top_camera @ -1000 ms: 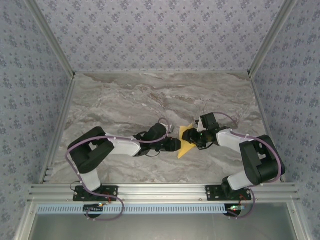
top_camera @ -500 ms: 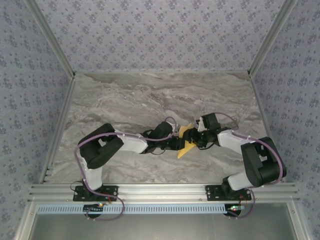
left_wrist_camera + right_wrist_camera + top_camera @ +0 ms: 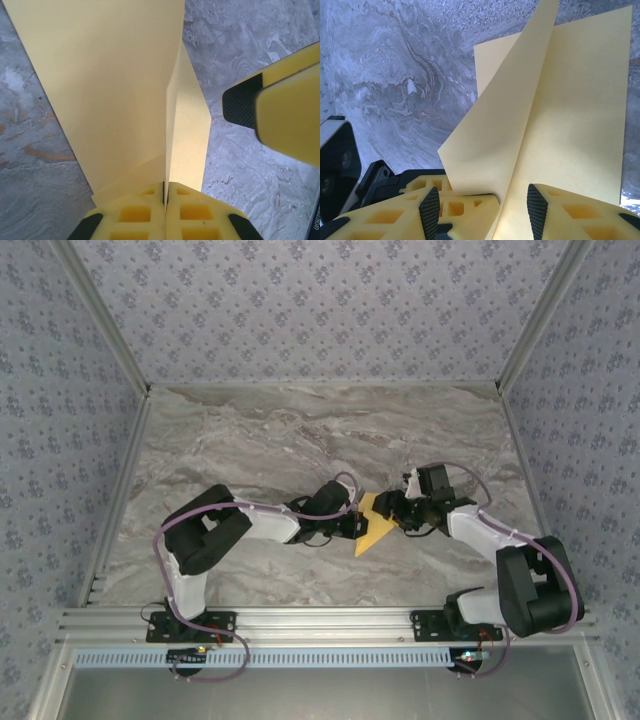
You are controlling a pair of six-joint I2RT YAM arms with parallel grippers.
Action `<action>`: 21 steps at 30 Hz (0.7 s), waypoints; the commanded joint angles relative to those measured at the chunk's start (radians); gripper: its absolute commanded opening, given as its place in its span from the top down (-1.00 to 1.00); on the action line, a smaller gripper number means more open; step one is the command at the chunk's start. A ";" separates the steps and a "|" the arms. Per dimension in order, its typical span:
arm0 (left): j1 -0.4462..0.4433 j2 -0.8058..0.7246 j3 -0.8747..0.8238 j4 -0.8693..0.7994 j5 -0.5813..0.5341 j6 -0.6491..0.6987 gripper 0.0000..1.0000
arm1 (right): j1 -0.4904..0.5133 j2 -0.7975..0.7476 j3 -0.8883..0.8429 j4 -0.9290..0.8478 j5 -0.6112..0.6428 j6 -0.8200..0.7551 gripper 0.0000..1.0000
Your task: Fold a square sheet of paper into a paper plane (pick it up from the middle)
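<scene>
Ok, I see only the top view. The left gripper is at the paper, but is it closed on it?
Observer: Yes. In the left wrist view the left gripper is shut, pads pressed together on the paper.
Operator: And does the right gripper hold it too?
Observer: No. In its wrist view the right gripper is open, the crease running between its fingers.
Operator: Is the paper flat?
Observer: No, one flap stands up from the crease.

top view high, facing down; wrist views close, share paper [image 3: 115,90].
</scene>
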 commanded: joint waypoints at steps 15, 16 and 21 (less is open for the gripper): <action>0.039 -0.222 -0.091 -0.271 -0.112 0.170 0.98 | 0.049 -0.045 0.000 -0.043 0.028 -0.006 -0.09; 0.037 -0.222 -0.094 -0.262 -0.107 0.160 0.98 | 0.057 -0.044 -0.002 -0.042 0.033 -0.005 -0.09; 0.013 -0.194 -0.087 -0.221 -0.080 0.107 0.96 | 0.101 -0.038 -0.014 -0.032 0.066 -0.001 -0.09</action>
